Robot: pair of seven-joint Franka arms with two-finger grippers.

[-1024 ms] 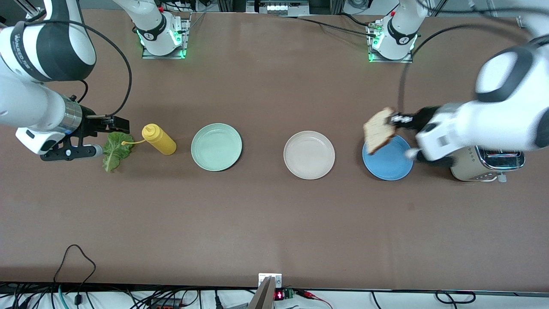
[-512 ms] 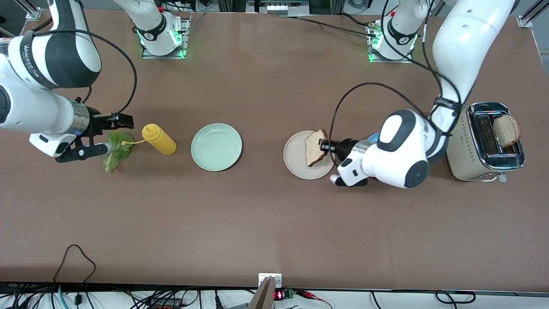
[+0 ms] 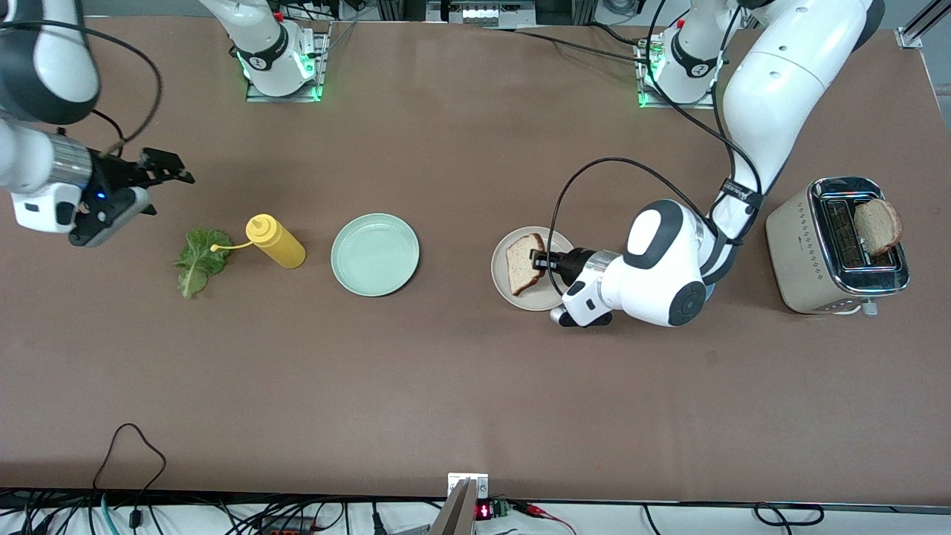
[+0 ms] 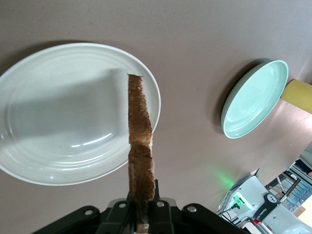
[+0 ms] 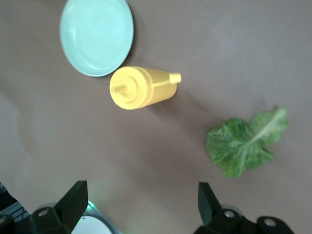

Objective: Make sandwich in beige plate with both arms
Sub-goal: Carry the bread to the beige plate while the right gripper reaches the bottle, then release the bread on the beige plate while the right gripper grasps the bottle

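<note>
Left gripper point(image 3: 536, 261): I see it clamped tight on one edge of a slice of bread point(image 3: 524, 273), which it holds over the beige plate point(image 3: 553, 297); in the left wrist view the slice point(image 4: 140, 161) stands on edge between the two fingers point(image 4: 158, 214), its crust facing the camera, above the plate point(image 4: 58, 146). Whether its lower edge touches the plate I cannot tell. The left arm reaches in from its base and hides most of a blue plate point(image 3: 709, 290), of which only a sliver shows.

Right gripper point(image 3: 160, 174): I see its jaws spread wide and holding nothing, up in the air over bare table at the right arm's end, with the lettuce leaf point(image 3: 195, 260) lying flat on the table below and to one side. The right wrist view shows both fingertips point(image 5: 73, 200) well apart, the leaf point(image 5: 246, 141) farther off beyond the right-hand one.

Surroundings: a yellow squeeze bottle point(image 3: 275, 240) stands upright just beside the leaf, nozzle toward it; a mint-green plate point(image 3: 375, 255) sits between the bottle and the beige plate. At the left arm's end a beige toaster point(image 3: 836, 249) carries a second slice of bread point(image 3: 877, 227) standing up out of one slot
</note>
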